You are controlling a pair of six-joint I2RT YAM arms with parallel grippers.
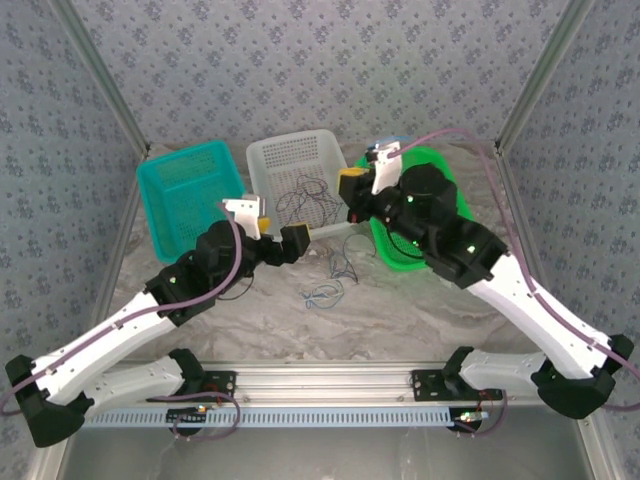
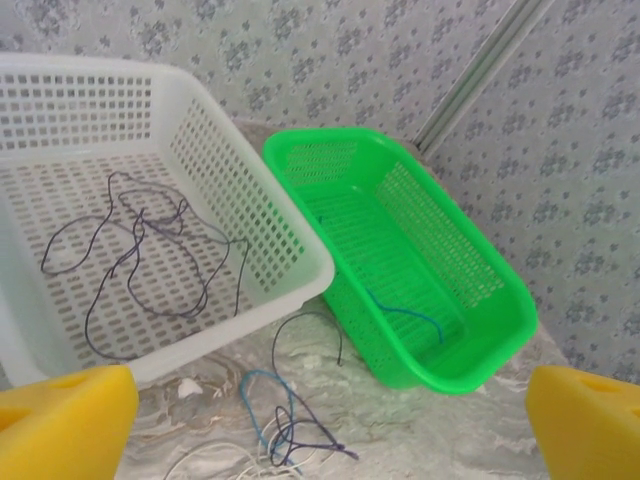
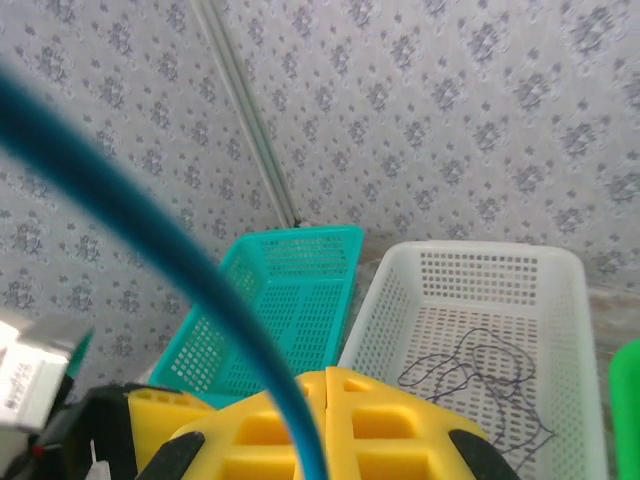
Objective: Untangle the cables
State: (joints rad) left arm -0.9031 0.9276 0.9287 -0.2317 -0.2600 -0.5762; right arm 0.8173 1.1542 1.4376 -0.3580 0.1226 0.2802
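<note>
The tangle of cables (image 2: 290,435) lies on the table (image 2: 430,430) just ahead of and below the left gripper (image 1: 272,228), centred between its 2 wide-spread fingers, so that arm is nearer. The right gripper (image 3: 325,385) is clamped on 1 blue cable (image 3: 150,215). Beyond the left gripper stands the white basket (image 2: 300,285) holding 1 dark cable (image 2: 150,250), with the green basket (image 2: 500,320) at its right.

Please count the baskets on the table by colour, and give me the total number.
teal basket: 1
white basket: 1
green basket: 1
Total: 3 baskets
</note>
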